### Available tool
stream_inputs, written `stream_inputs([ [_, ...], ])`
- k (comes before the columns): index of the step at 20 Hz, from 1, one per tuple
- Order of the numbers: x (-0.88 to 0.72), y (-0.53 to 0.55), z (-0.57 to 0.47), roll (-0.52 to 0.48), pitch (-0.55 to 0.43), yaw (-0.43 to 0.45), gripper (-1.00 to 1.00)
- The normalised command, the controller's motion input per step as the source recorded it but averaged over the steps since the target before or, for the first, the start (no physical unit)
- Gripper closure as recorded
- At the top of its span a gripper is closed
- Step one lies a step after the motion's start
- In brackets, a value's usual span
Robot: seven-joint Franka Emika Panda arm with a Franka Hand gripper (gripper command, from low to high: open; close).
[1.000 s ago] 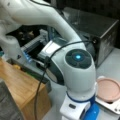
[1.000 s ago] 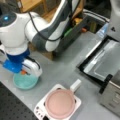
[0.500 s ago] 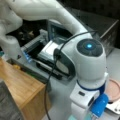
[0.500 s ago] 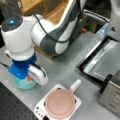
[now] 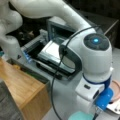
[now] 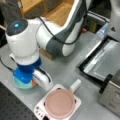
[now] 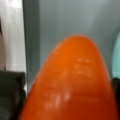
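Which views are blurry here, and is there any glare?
Wrist view: orange object fills the frame at close range, out of focus. Both front views soft throughout; arm's shell bright, mild sheen on the tray. Gripper hidden behind the arm.

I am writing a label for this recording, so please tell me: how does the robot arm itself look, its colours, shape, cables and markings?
The arm has smooth, rounded white shells with dark grey bands at the joints. A round dark cap carries a small glowing blue light. The wrist section is bright blue. A thin black cable runs along the arm. The gripper is hidden behind the wrist in both front views.
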Motion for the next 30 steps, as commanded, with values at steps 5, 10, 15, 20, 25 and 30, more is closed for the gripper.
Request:
stream_inputs([
  [5, -0.1, 0.44, 0.0, -0.189, 0.023, 0.082, 1.0],
  [10, -0.04, 0.54, -0.03, -0.187, -0.008, 0.046, 1.0],
  [15, 0.0, 0.32, -0.04, -0.21, -0.022, -0.008, 1.0],
  [20, 0.04, 0.04, -0.05, -0.223, -0.052, -0.021, 1.0],
  [25, 0.05, 0.04, -0.06, -0.227, -0.054, -0.017, 1.0],
  [30, 0.06, 0.1, -0.14, -0.214, -0.06, 0.009, 1.0],
])
